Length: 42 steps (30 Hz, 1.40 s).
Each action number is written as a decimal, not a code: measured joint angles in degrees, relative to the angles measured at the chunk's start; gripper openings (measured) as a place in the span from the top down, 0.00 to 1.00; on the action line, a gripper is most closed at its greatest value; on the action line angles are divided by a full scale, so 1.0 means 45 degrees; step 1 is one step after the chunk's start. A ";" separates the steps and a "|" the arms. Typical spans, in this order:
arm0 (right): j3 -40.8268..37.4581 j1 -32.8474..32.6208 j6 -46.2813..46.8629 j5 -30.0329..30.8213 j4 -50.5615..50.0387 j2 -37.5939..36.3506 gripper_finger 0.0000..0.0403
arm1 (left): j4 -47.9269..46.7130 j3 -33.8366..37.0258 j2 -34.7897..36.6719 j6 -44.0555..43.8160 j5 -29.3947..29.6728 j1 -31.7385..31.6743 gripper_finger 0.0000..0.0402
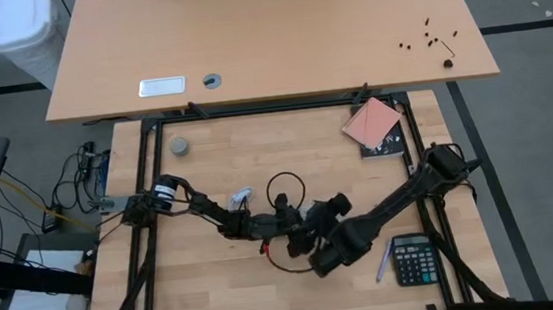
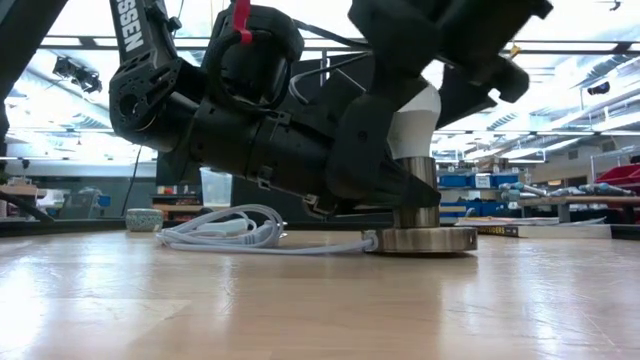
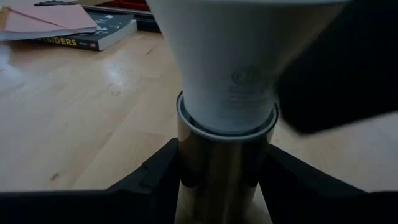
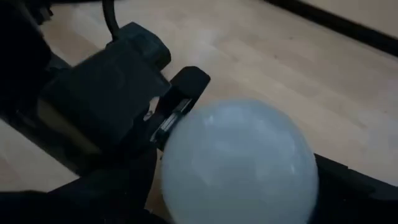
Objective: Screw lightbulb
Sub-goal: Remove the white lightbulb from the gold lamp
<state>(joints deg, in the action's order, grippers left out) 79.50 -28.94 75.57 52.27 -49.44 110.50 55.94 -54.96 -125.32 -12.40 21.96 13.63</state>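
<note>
The white lightbulb (image 2: 418,122) stands upright with its neck (image 3: 227,81) in the silvery socket (image 3: 217,168). The socket's flat round base (image 2: 428,240) rests on the table, and its white cable (image 2: 225,232) lies coiled beside it. My left gripper (image 3: 221,186) is shut on the socket's upright sleeve. My right gripper (image 4: 239,199) is shut on the bulb's round head (image 4: 239,165) from above. In the high view both grippers (image 1: 303,228) meet at the table's middle and hide the bulb. My left gripper pinches the socket's upright metal sleeve (image 2: 415,185) between its two fingers (image 3: 155,183), just below the bulb's neck. The fingers come in nearly level from the table's left. The socket stands upright with its base flat on the table. My right gripper holds the bulb's round head between its two fingers (image 4: 109,193), one on each side. It comes from above, slanting from the table's right. The bulb stands upright in the socket.
A grey puck (image 1: 180,145) lies far left, and a book with pink paper (image 1: 374,124) lies far right. A calculator (image 1: 414,260) and a pen (image 1: 381,264) lie near right. A black cable loop (image 1: 284,186) lies just behind the grippers. The light wooden table (image 1: 218,291) shows bare at near left.
</note>
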 joint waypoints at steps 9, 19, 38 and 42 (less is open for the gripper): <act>-0.1362 -0.0986 0.1191 0.1899 0.0908 0.0000 0.16 | -0.0241 -0.0029 0.0005 -0.0220 0.0084 0.0010 0.54; -0.3827 -0.1513 -0.0731 0.4935 0.5330 0.0000 0.20 | -0.0268 -0.0010 0.0005 0.0012 0.0337 -0.0029 0.54; -0.5896 -0.0960 -0.5503 0.5829 1.2228 0.0005 0.29 | -0.0320 -0.0005 0.0000 0.0008 0.0535 -0.0039 0.54; -0.6149 -0.0791 -0.5834 0.5299 1.2831 0.0005 0.31 | -0.0507 -0.0012 0.0000 0.0049 0.0708 -0.0039 0.54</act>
<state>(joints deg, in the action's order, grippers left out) 51.83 -32.50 49.31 76.12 8.30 110.52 53.66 -55.01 -125.32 -12.18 25.15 13.45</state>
